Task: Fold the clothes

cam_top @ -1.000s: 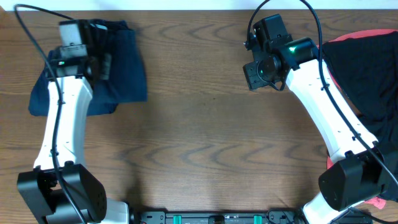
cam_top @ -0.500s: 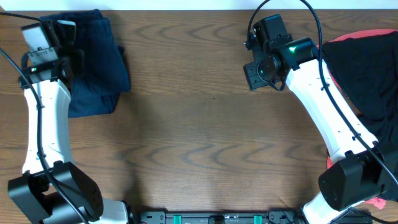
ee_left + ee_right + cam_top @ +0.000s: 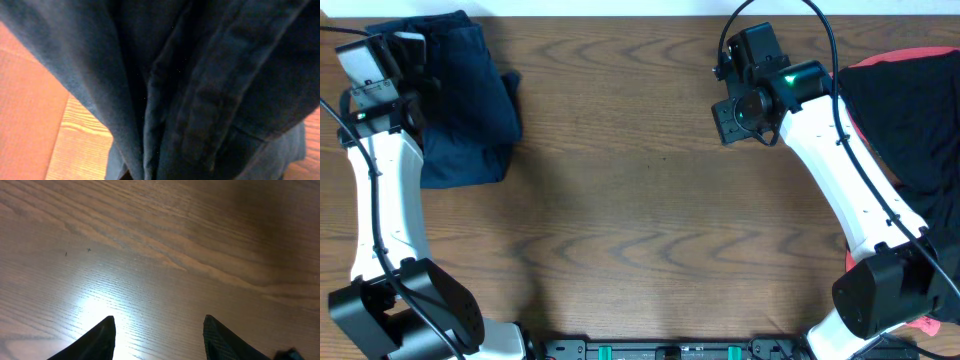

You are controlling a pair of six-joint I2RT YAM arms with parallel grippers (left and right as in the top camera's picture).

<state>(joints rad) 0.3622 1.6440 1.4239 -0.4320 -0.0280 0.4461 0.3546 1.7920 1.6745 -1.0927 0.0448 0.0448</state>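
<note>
Folded dark navy shorts (image 3: 465, 100) lie at the table's far left corner. My left gripper (image 3: 395, 55) sits at their far left edge, and the fabric has followed it, so it looks shut on them. The left wrist view is filled with navy fabric (image 3: 200, 90) with a stitched seam, and the fingers are hidden. My right gripper (image 3: 735, 120) hovers over bare wood at the far right centre. It is open and empty, with both fingertips apart in the right wrist view (image 3: 159, 330).
A pile of dark clothes (image 3: 910, 110) lies on something red at the right edge of the table. The wooden table (image 3: 640, 220) stretches between the two arms. The table's far edge runs just behind the shorts.
My left gripper has moved left and toward the far edge, dragging the navy shorts with it. The right arm has not moved.
</note>
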